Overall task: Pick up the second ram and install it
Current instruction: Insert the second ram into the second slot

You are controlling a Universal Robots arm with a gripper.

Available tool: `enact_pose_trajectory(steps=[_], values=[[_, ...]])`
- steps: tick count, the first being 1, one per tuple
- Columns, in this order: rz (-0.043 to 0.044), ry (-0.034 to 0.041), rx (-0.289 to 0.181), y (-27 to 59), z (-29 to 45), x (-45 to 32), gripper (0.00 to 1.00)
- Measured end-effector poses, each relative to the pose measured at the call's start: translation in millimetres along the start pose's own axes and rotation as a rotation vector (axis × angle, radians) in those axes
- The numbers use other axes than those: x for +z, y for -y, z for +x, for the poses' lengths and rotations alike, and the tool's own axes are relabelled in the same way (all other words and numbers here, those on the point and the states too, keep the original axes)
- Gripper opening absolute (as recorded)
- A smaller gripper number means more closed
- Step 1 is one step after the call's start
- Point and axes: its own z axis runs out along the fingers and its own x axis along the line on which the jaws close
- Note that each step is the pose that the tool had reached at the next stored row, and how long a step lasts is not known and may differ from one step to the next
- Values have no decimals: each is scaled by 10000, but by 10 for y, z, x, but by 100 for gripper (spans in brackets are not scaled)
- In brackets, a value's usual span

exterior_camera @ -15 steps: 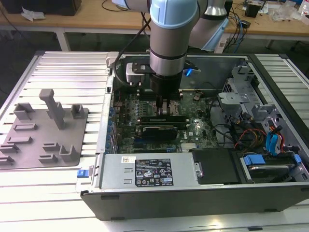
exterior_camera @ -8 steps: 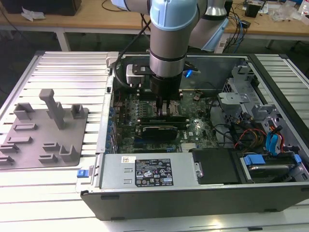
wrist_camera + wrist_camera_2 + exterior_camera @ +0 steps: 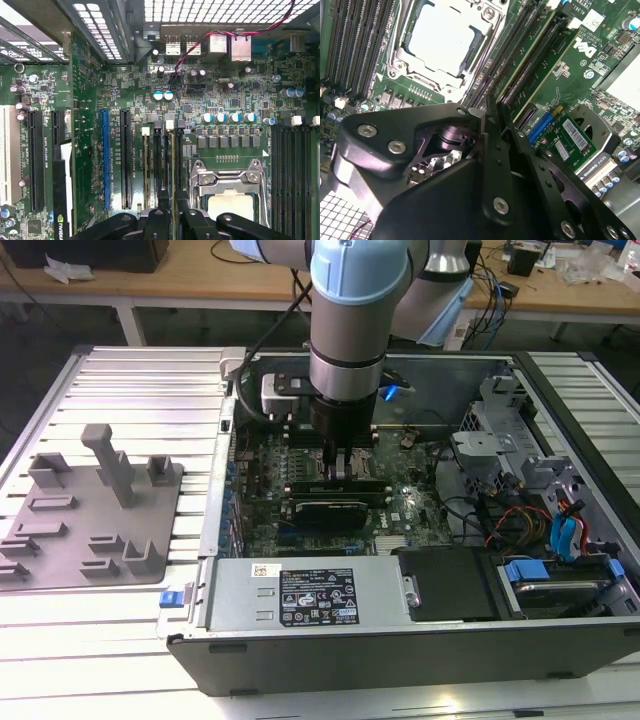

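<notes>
My gripper (image 3: 345, 468) reaches down into the open computer case (image 3: 400, 650), over the memory slots on the motherboard (image 3: 410, 510). The second ram (image 3: 172, 160), a thin green stick seen edge-on, stands in a black slot beside the processor socket (image 3: 227, 185). In both wrist views the black fingers close around its middle, the gripper (image 3: 171, 197) straddling the stick. In the second wrist view the gripper (image 3: 490, 107) lines up with a pale green stick edge (image 3: 527, 57), and another green stick sits in the neighbouring slot (image 3: 545, 70).
A grey plate with holder blocks (image 3: 100, 500) lies at the exterior view's left of the case. The power supply (image 3: 300, 595) fills the case's near side. Drive bays and cables (image 3: 560, 530) crowd the exterior view's right. A black expansion card (image 3: 330, 510) sits just in front of the gripper.
</notes>
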Motion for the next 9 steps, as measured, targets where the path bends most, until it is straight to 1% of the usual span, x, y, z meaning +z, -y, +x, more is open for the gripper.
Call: enact_pose_trajectory(steps=[1, 2, 3, 4, 5, 7, 9], values=[[1, 2, 0, 0, -2, -51, 16], [0, 1, 0, 1, -6, -156, 16], [1, 2, 1, 1, -9, -218, 16], [0, 0, 0, 1, -12, -306, 16], [1, 2, 0, 1, -14, -344, 16], [2, 2, 1, 1, -15, -376, 16], [1, 2, 0, 1, -15, -383, 16]])
